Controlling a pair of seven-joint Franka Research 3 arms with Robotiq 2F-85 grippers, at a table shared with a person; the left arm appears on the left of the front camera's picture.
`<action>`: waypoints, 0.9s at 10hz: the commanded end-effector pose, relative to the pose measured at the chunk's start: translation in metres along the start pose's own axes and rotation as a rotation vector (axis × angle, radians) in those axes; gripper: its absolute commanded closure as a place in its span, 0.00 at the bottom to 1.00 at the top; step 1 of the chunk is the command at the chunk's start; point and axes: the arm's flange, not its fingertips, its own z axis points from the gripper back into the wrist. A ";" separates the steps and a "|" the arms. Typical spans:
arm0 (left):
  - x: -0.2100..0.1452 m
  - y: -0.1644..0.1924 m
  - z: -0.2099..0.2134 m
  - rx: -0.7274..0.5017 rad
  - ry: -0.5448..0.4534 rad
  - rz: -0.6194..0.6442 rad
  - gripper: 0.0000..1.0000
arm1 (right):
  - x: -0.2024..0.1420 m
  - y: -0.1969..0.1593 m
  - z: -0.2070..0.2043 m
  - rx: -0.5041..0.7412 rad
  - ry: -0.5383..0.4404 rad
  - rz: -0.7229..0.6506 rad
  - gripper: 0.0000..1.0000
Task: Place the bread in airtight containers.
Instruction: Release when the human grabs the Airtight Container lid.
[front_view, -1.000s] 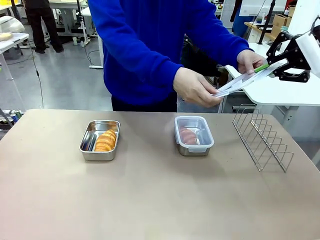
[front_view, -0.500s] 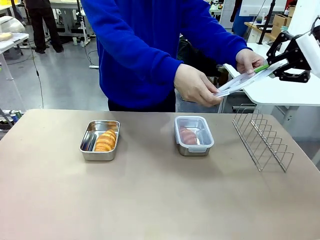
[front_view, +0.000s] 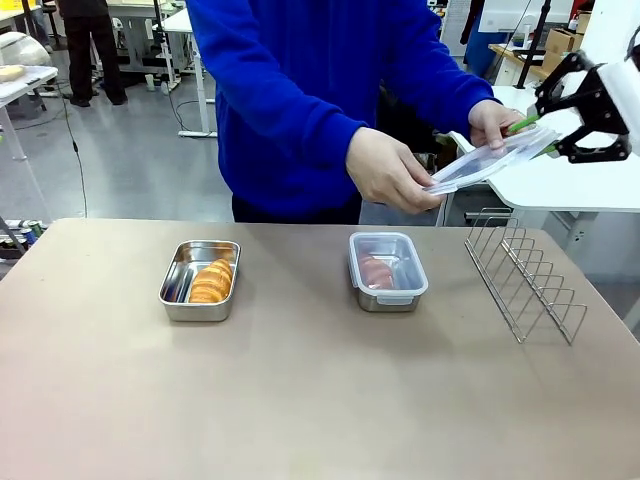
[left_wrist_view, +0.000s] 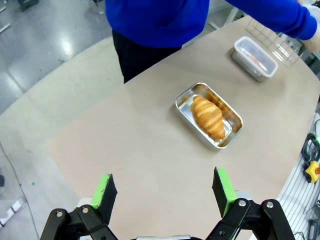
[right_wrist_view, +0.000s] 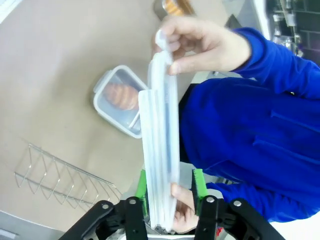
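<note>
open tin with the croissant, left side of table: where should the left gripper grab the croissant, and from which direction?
Take the croissant across its thick middle, from straight above. It lies flat along the open tin, so the tin walls likely block a sideways approach, and the tapered tips give less to hold. Set the fingers across its narrow width. The left gripper is open, hovering well short of the tin.

The left tool (left_wrist_view: 165, 194) hangs high above the table, its 2 fingers spread wide. The right tool (front_view: 545, 125) is raised, its jaws parted.
</note>
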 end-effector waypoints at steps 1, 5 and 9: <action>0.003 -0.001 0.002 -0.001 0.009 0.010 0.00 | 0.010 -0.014 0.043 -0.077 -0.051 -0.139 0.00; 0.003 -0.001 0.002 -0.001 0.009 0.010 0.00 | -0.026 0.004 0.127 -0.125 -0.173 -0.578 0.00; 0.003 -0.001 0.002 -0.001 0.009 0.010 0.00 | -0.067 0.051 0.144 -0.094 -0.141 -0.833 0.00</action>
